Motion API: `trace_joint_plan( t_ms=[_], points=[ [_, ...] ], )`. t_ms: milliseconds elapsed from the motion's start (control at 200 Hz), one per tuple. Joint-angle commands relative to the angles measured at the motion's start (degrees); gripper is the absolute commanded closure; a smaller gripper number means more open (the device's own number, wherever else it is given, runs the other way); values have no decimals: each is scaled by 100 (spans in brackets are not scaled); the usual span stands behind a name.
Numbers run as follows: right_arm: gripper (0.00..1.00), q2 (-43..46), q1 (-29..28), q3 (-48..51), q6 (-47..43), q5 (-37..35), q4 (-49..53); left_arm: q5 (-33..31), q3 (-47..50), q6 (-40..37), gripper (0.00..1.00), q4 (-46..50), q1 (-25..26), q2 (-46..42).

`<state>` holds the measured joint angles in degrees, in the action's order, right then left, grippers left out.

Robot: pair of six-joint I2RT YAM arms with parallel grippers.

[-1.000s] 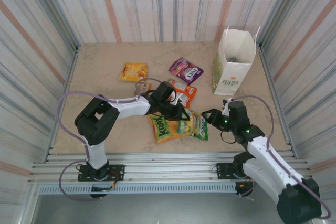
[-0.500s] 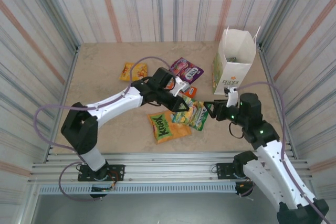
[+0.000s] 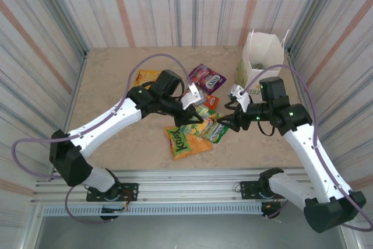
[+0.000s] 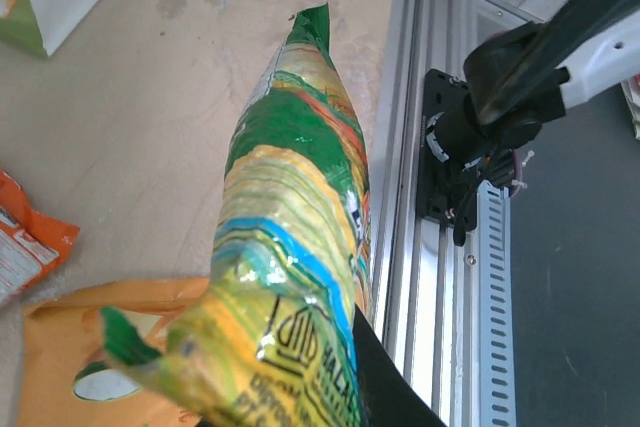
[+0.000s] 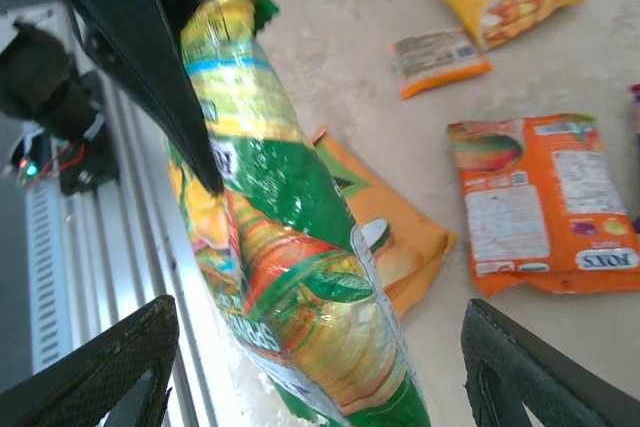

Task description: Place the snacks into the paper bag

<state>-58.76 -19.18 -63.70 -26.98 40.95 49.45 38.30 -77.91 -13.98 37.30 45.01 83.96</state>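
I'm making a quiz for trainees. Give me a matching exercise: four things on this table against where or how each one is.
1 green-yellow packet
2 Krax packet
3 purple packet
4 paper bag

A upright, far right
B flat, nearest the table's front edge
C held up in the air
D flat, just left of the bag

Pairs: 1-C, 2-B, 3-D, 4-A

Robot test booth, striped panel walls enclosing beige tabletop, aluminium rail bearing arm bases.
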Motion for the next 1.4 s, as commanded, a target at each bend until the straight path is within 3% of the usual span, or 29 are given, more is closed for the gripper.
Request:
trace_joint_plan(
  t_ms=[0,190,541,726,872,1047,1252,1393],
  points=[
    [25,-375,-200,-314,-846,344,848,256,-116,-512,87,126,25,-293],
    [27,-970,-653,-592,-928,364,1033,309,-182,-615,87,176,34,-290],
    [63,-1188,-815,-613,-1025,349,884,103,-169,-586,87,108,34,-332],
    [75,-1139,-809,-617,-1042,263,923,-76,-139,-597,87,94,34,-317],
    [79,-1071,-785,-571,-1061,314,878,-189,-182,-592,86,123,34,-252],
    [83,-923,-627,-505,-961,352,713,-628,-185,-385,61,38,17,-231],
    [85,-543,-74,-271,-286,221,-234,-1319,-59,468,42,-415,-198,-257],
    [86,-316,393,-252,317,114,-1114,-1676,182,1277,34,-970,-449,-476]
  ],
)
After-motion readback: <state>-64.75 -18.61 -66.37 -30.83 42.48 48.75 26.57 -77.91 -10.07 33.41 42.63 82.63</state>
